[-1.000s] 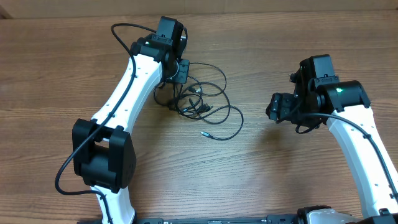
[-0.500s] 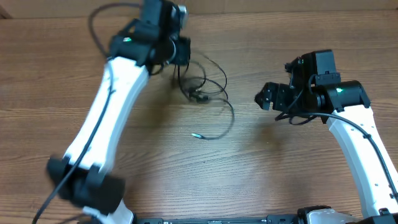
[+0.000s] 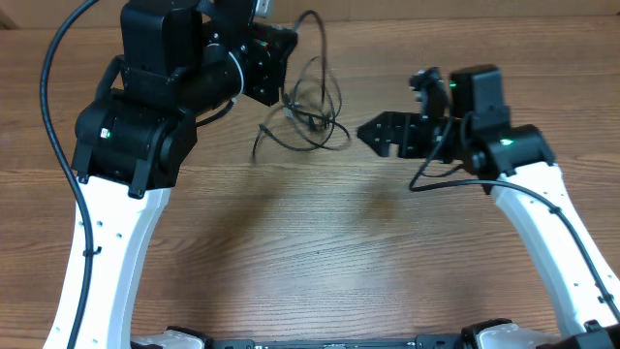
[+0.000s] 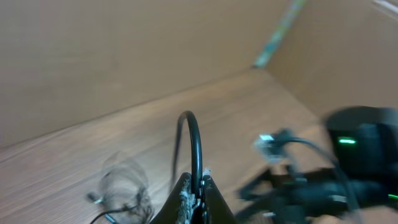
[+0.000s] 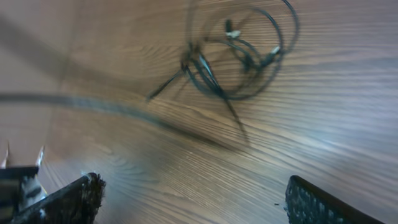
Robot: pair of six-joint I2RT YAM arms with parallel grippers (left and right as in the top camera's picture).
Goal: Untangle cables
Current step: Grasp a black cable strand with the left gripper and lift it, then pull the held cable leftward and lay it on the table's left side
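Cables (image 3: pixel 312 114): tangle at upper centre, lifting step, clenched in left tool (image 4: pixel 196 186); right tool (image 3: pixel 376 133) spread empty beside it, next likely to pinch a loose loop.

The overhead view looks straight down from high above the surface (image 3: pixel 320 262) and takes in both arms. The left wrist view sits just behind the left tool (image 4: pixel 194 186), facing outward along it toward a brown wall (image 4: pixel 124 56), with the right arm (image 4: pixel 357 149) blurred at the side. The right wrist view looks down past the right tool (image 5: pixel 193 186), close over the wood. All three views share the cables (image 3: pixel 312 111).
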